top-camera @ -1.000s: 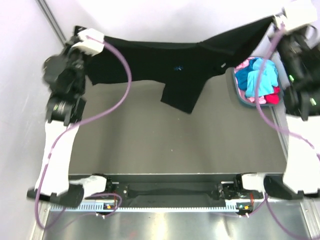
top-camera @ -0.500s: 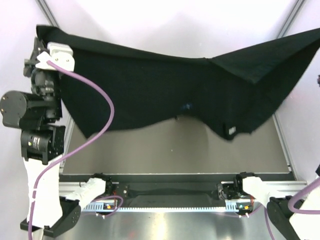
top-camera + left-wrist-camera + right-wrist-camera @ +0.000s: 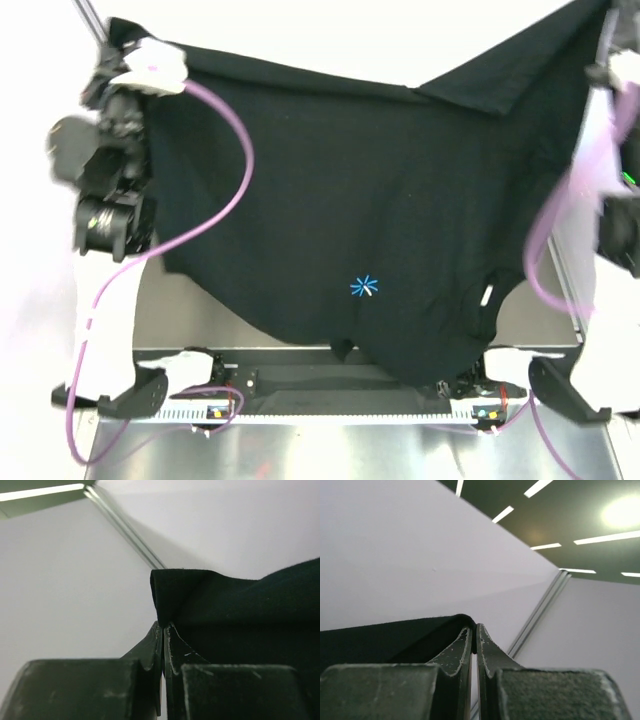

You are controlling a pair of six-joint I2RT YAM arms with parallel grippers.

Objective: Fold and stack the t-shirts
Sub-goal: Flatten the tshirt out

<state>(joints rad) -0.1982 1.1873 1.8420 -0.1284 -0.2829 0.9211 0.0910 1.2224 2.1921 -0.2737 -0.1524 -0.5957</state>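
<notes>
A large black t-shirt [image 3: 380, 190] with a small light-blue starburst logo [image 3: 364, 287] hangs spread wide across the whole table, its lower part drooping past the near edge. My left gripper [image 3: 118, 40] is shut on its upper left corner at the far left. In the left wrist view the left gripper [image 3: 163, 626] pinches the black cloth [image 3: 235, 610]. My right gripper [image 3: 474, 627] is shut on the other black corner [image 3: 395, 637]; in the top view it sits at the far right edge, blurred. The other t-shirts are hidden behind the black one.
The dark table [image 3: 185, 320] shows only at the lower left and lower right under the shirt. A pink cable [image 3: 225, 160] loops off the left arm. Metal frame posts [image 3: 130, 535] stand at the back corners. White walls close the space behind.
Both arms have risen, and the black t-shirt now hangs lower with the logo close to the front rail. It covers the spot where the basket showed a second ago.
</notes>
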